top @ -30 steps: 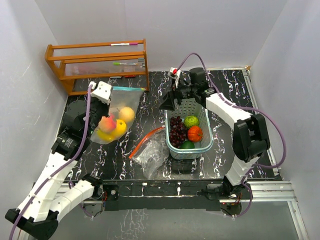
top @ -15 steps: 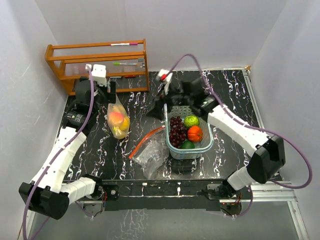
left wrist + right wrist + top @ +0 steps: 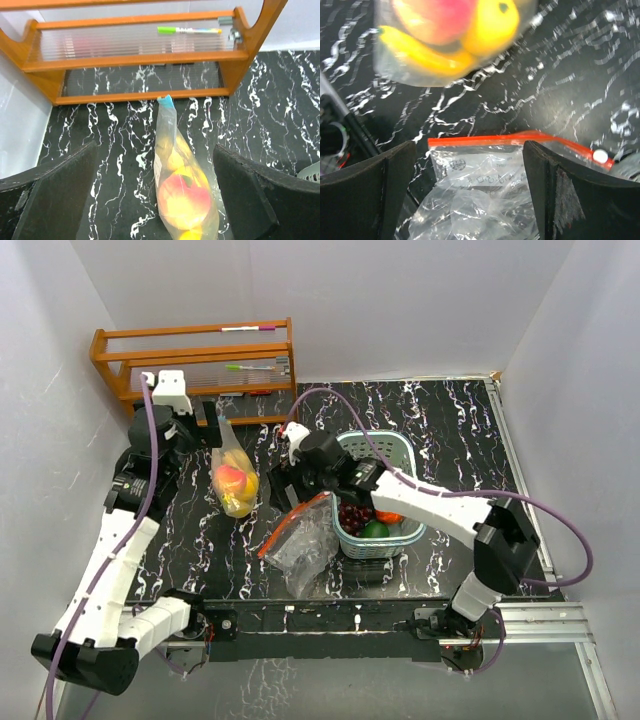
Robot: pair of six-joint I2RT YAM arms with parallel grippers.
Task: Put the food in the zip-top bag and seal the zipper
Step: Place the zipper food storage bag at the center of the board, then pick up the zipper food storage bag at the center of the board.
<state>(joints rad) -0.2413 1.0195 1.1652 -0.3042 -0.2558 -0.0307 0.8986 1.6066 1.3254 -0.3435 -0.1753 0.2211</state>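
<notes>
The left gripper (image 3: 154, 146) is being held wide, empty (its clear bag (image 3: 167, 125) of glossy fruit (image 3: 182, 202) dropped left of centre); the right gripper (image 3: 469, 150), also agape, empty, has been shifted over a crinkly red-zipped bag (image 3: 485, 200).

We see two arms built alike: the left arm (image 3: 105, 570) and the right arm (image 3: 430, 505) both have smooth white shells set between black joint housings. A thin purple cable (image 3: 152, 465) trails along each one, and a small white camera block (image 3: 170, 388) sits at each wrist. The fingers (image 3: 55, 200) are broad matte-black slabs with slightly rough edges.
</notes>
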